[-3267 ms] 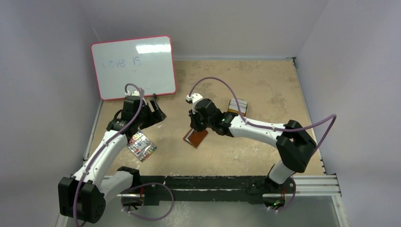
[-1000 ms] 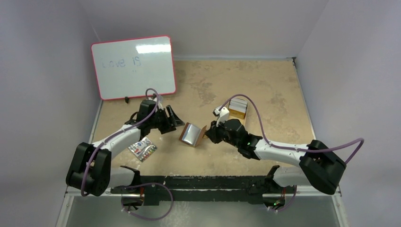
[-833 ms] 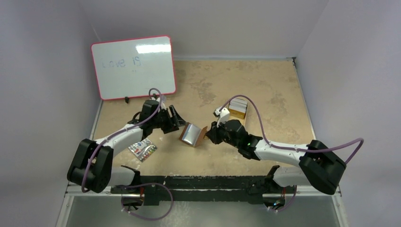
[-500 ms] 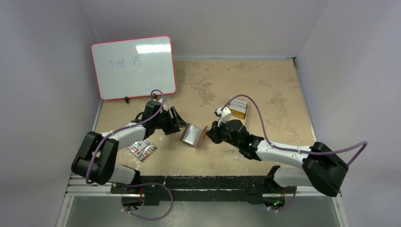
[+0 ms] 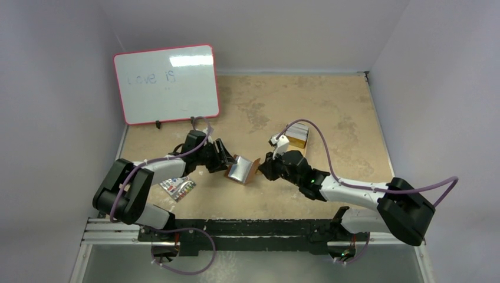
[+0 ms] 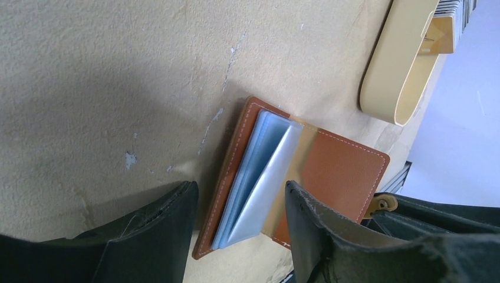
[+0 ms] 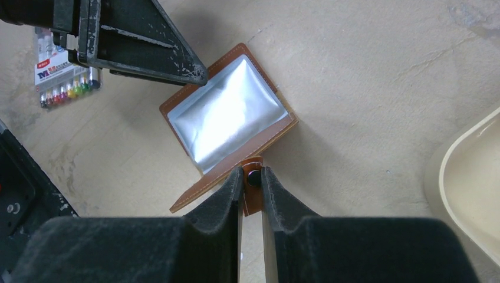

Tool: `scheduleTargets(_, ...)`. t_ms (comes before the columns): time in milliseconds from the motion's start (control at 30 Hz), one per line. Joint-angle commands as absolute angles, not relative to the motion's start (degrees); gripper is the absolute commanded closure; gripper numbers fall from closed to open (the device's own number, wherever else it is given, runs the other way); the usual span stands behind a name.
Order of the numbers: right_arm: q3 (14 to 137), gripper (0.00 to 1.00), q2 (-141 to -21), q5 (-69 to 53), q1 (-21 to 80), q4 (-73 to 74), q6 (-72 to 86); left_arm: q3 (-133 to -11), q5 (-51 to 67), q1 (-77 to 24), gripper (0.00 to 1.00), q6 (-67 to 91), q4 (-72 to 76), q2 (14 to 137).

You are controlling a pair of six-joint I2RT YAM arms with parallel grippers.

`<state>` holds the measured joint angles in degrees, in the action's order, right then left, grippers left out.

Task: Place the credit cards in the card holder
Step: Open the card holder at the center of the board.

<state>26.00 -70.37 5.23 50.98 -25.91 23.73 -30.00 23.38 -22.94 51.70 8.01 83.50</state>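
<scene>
Card holder (image 5: pixel 242 169) is judged still unfilled: no card is seen in its sleeves, so the loading itself has not begun and only the opening is done.

Nearest the arm bases, a flat pack of coloured markers (image 5: pixel 177 187) is seen by the left arm. Just beyond, the holder lies spread near the middle of the table (image 5: pixel 342 112), between the two grippers. Its stitched brown leather cover is laid open, and a fan of clear, glossy plastic sleeves is raised from the spine. The small strap with the metal snap is pinched in the narrow jaws of the right gripper (image 7: pixel 252 177). The left gripper (image 6: pixel 240 191) is set with its jaws apart, one finger either side of the opposite cover edge, and nothing is gripped.

Farther back, the credit cards (image 5: pixel 296 134) are stacked, thin and stiff, pale with some gold, at a smooth tan oval tin (image 6: pixel 386 76). They are inside it. Farthest, a red-framed whiteboard (image 5: pixel 167 82) is propped.
</scene>
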Motion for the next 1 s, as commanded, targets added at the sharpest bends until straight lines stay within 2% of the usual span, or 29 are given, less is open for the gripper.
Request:
scheduleTargets(0,25.1,0.84,-68.6,6.9,50.7,-25.9,25.3,-30.5,21.5,-23.4,0.44,50.5,8.7,82.4)
scheduleTargets(200,24.7,0.84,-68.1,7.6,50.6,-24.9,25.8,-29.4,22.8,-23.7,0.45,51.8,11.4,82.5)
scheduleTargets(567,24.3,0.84,-68.2,7.4,50.3,-25.0,26.1,-28.1,25.9,-24.6,0.60,54.1,16.4,81.5)
scheduleTargets(867,26.3,0.79,-68.2,6.0,50.3,-22.0,28.0,-29.0,26.1,-25.0,0.99,53.7,13.5,78.8)
scheduleTargets(967,30.7,0.67,-68.5,6.6,50.3,-14.2,33.2,-30.2,23.8,-25.0,1.00,51.6,7.8,74.4)
